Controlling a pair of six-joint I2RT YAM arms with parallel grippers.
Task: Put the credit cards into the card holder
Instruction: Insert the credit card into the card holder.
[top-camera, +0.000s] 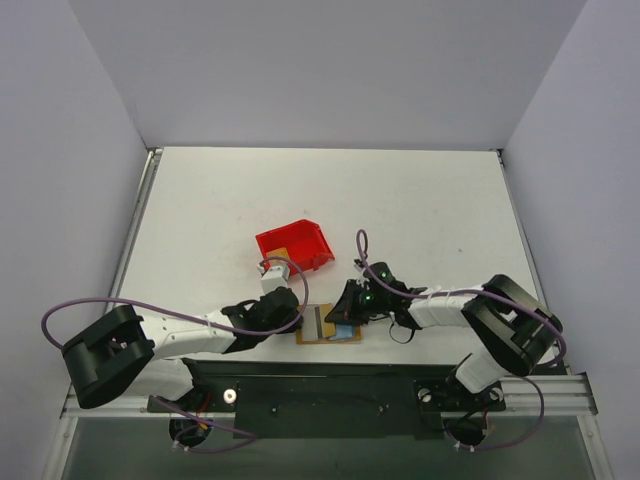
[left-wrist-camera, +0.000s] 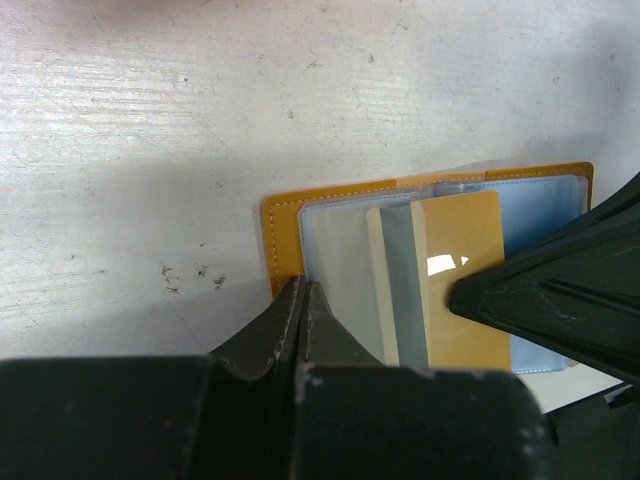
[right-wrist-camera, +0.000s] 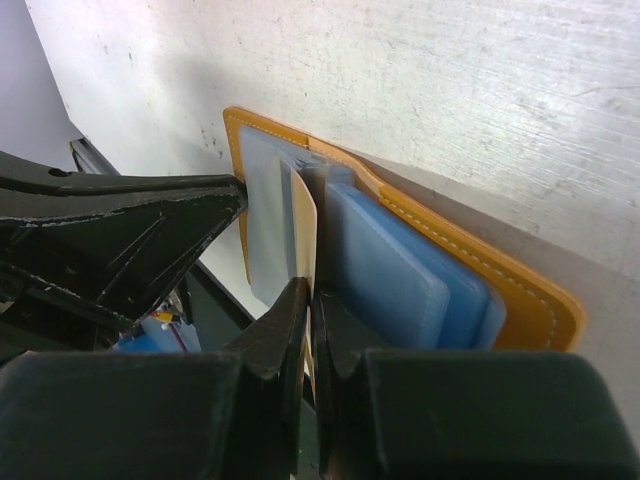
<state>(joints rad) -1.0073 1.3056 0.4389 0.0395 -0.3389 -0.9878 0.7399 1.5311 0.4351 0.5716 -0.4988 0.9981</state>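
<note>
The card holder (top-camera: 318, 338) lies open near the table's front edge, with an orange-tan cover (left-wrist-camera: 280, 225) and clear and light blue sleeves (right-wrist-camera: 400, 270). My right gripper (right-wrist-camera: 312, 292) is shut on the near edge of a tan credit card (right-wrist-camera: 303, 225). This card (left-wrist-camera: 455, 290) stands between the sleeves in the holder's middle. My left gripper (left-wrist-camera: 303, 285) is shut, its tips pressed on the holder's left side where the cover meets a clear sleeve. In the top view the left gripper (top-camera: 300, 318) is at the holder's left edge and the right gripper (top-camera: 345, 308) over its middle.
A red plastic bin (top-camera: 293, 245) stands just behind the holder, with a small tan patch showing inside it. The black base rail (top-camera: 320, 385) runs right in front of the holder. Grey walls enclose the white table (top-camera: 400, 200) on three sides.
</note>
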